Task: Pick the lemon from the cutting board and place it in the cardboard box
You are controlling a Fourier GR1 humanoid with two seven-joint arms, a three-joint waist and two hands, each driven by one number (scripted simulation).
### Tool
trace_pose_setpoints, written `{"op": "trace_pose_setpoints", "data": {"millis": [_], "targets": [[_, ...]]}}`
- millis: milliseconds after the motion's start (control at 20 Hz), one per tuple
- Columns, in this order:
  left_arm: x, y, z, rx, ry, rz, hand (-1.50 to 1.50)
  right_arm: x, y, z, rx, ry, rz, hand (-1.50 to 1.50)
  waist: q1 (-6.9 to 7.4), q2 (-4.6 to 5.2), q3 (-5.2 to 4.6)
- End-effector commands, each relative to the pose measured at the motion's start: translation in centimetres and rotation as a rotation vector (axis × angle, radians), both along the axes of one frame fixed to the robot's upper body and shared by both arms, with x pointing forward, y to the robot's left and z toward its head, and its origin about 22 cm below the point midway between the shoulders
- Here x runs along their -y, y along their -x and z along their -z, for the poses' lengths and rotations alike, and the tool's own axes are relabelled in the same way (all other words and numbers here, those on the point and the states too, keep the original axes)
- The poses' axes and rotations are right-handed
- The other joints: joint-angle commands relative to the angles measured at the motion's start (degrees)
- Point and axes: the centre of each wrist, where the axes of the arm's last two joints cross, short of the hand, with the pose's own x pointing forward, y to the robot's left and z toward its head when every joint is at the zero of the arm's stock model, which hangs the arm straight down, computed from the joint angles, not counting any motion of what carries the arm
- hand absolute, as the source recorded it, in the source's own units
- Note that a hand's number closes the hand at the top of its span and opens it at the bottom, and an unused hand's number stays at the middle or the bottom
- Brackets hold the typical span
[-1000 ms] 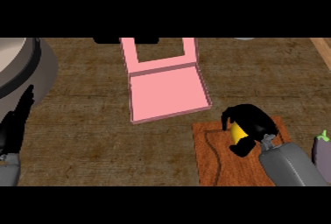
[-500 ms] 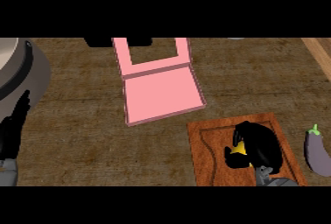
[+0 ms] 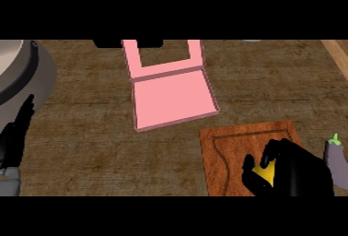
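Where the cutting board lies at lower right of the frame, right hand on top of it, fingers and thumb curled round the lemon. Only a yellow wedge of lemon visible in the gap between thumb and fingers; rest hidden under the black palm. Lemon at the board's lower right part, whether resting on the wood or lifted not discernible. Pink cardboard box at upper centre, flap laid open toward the top edge, well apart from hand and board. Purple eggplant just beside the board at the right edge. Left hand at the left edge, fingers straight and pointing up, holding nothing, near a grey round pot in the upper left corner. Brown counter beneath everything.
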Motion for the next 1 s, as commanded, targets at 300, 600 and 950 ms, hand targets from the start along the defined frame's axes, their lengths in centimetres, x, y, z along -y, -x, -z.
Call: {"op": "trace_pose_setpoints", "data": {"millis": [300,600,950], "targets": [[-0.4,-2.8,-1.0,0.024,-0.013,0.02,0.0,-6.3,-0.1,-7.2,0.2,0.007,-0.172,1.5,1.12,0.54,0.04],[0.4,-1.7,-2.8,0.014,-0.011,0.045,0.0,-6.8,-6.4,-9.8,0.236,-0.184,-0.178,1.5,2.32,0.58,0.12],[0.5,-1.5,0.2,0.014,-0.003,0.042,0.0,-10.4,-13.0,-9.7,0.269,-0.288,-0.138,1.5,2.75,0.89,0.05]]}}
